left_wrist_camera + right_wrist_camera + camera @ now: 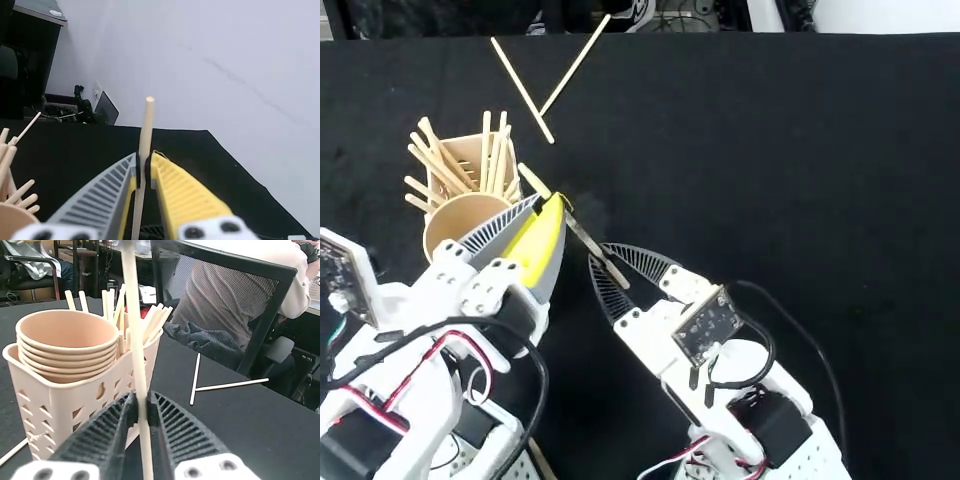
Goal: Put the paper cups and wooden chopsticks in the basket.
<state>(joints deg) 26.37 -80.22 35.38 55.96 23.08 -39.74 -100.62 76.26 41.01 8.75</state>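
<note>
Two grippers, your left gripper point(556, 204) and right gripper point(611, 271), pinch one chopstick point(582, 238) beside the basket point(55, 395), arms converging.

There is one basket point(60, 405), at the left of the right wrist view. Four paper cups point(65, 327) are nested in it (four rims show). A bundle of chopsticks point(445, 153) stands beside them, about ten, too overlapped for a firm count. Two chopsticks lie loose at the upper middle of the high view, a left stick point(522, 91) and a right stick point(575, 65). One more chopstick point(582, 235) is pinched by two grippers, the left gripper point(144, 162) and the right gripper point(141, 400).
</note>
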